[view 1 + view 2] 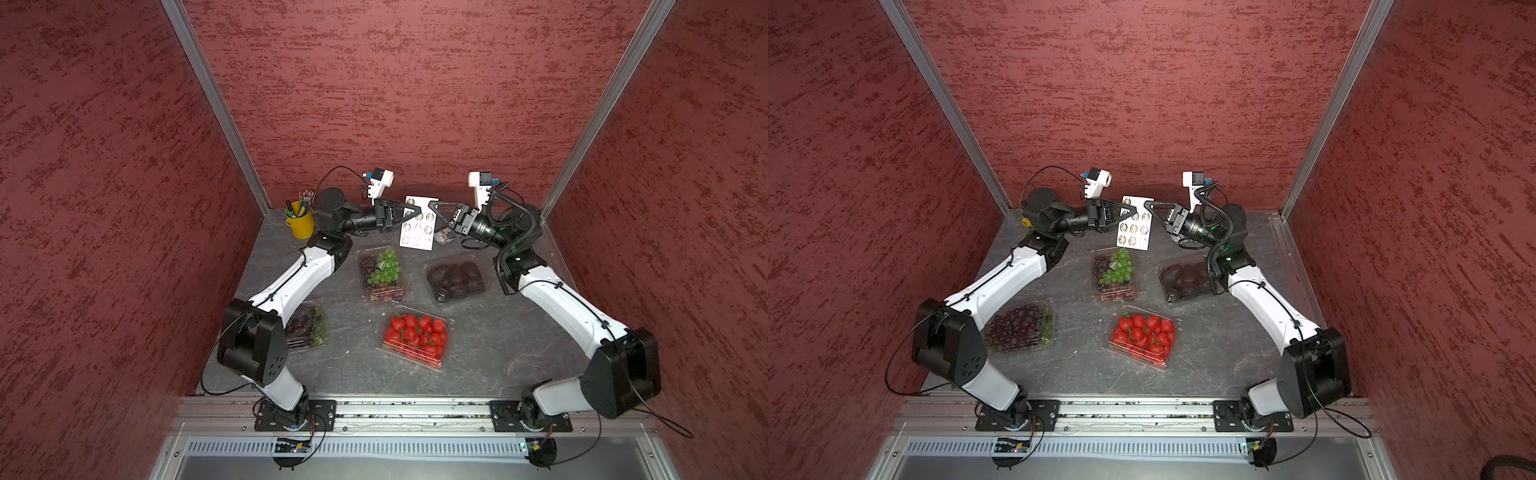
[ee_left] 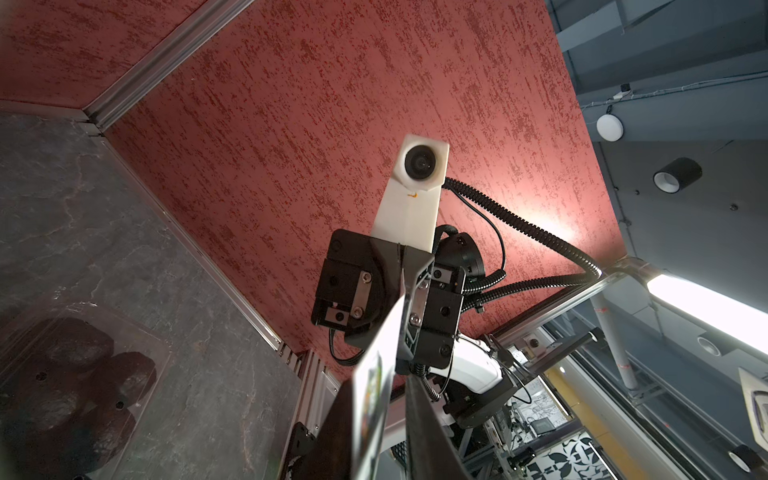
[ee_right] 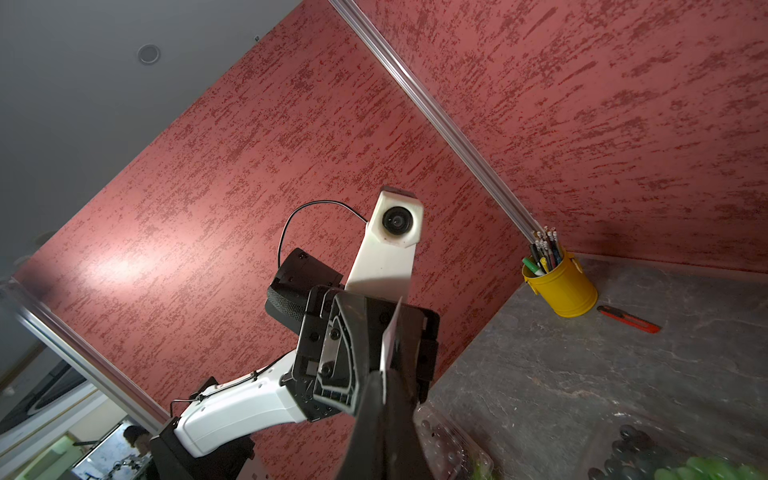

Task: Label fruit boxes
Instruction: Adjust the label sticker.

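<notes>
Aloft near the back, the white sheet of round stickers [image 1: 419, 235] has print too small to read. The right gripper [image 1: 433, 204] is clamped tight on its top corner; the left gripper [image 1: 412, 211] pinches the opposite edge, nearly closed. Four clear plastic clamshell fruit boxes lie apart from the fingers, nearer the arm bases, on the grey marbled tabletop [image 1: 498, 345]: green-and-purple grapes [image 1: 381, 272], dark round fruit [image 1: 456, 276], red strawberries [image 1: 415, 336] and dark grapes [image 1: 309, 330]. Red textured walls [image 1: 415, 104] enclose them.

Four fruit boxes on the table: one strawberry box [image 1: 415, 336] near the middle, one green-and-purple grape box [image 1: 381, 272] farther back, one dark round fruit box [image 1: 456, 276] to the right, one dark grape box [image 1: 1019, 326] near left. One sticker sheet [image 1: 417, 230]. One yellow pencil cup [image 1: 301, 222], far left. One red cutter [image 3: 627, 319] beside it. Two arms: left arm [image 1: 291, 286], right arm [image 1: 569, 307].
</notes>
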Controlling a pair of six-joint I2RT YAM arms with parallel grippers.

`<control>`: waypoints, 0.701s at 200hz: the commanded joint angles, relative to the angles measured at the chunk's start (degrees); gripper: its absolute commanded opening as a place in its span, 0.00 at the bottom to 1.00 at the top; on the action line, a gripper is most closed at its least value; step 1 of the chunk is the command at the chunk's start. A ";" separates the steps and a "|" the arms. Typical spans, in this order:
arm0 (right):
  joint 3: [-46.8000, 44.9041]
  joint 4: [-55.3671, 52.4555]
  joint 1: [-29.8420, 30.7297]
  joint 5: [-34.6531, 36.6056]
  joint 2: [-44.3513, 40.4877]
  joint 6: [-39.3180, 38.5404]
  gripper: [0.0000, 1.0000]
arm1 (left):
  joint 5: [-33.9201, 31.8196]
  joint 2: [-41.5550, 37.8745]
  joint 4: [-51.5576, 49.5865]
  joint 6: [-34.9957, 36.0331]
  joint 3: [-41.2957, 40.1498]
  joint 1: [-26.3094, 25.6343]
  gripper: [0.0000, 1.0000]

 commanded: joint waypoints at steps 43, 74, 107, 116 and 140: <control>-0.62 0.52 -0.50 -0.06 -1.81 -0.38 0.04 | 0.28 0.96 2.22 -0.72 1.21 0.33 0.00; -2.04 0.67 -0.43 -1.52 -2.47 -0.42 0.25 | 0.00 1.22 5.38 -3.34 1.13 1.75 0.00; -3.28 0.92 -0.47 -3.04 -3.20 -0.37 0.28 | -0.45 1.38 5.81 -3.70 1.46 2.37 0.00; -3.31 1.17 -0.47 -3.65 -3.12 -0.27 0.28 | -0.45 1.50 5.84 -3.81 1.69 2.15 0.00; -3.22 2.36 -0.35 -4.50 -2.55 0.71 0.29 | -0.27 2.06 5.88 -3.89 2.22 1.47 0.00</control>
